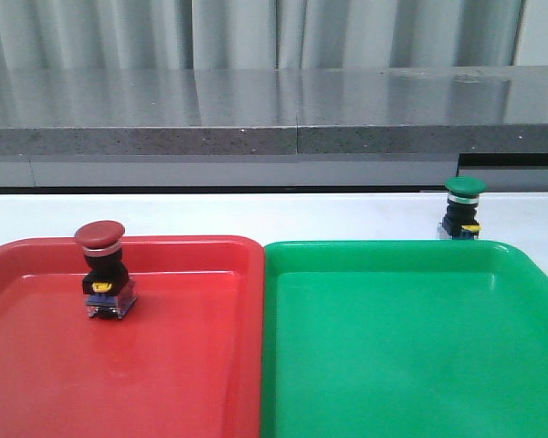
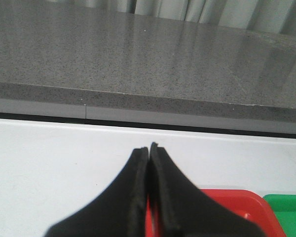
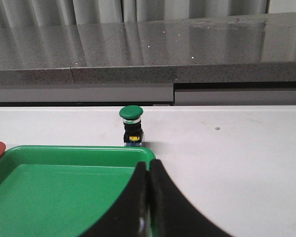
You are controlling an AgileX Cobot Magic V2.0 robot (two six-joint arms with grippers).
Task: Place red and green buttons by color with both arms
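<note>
Your red button [image 1: 102, 270] stands upright inside the red tray [image 1: 192, 365], towards its far left. The green button [image 1: 463, 208] sits on the white worktop [image 1: 256, 214], just beyond the green tray's [image 1: 411, 347] far right edge, not in it. Your left hand [image 2: 149, 148] is pinched closed, holding nothing. Your right hand [image 3: 148, 165] is likewise closed and empty, over the green tray's rim.

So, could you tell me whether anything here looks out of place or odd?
Yes, the green button stands on the white table just beyond the far right corner of the green tray, not in it. The red button stands upright in the red tray. Nothing looks spilled or damaged.
</note>
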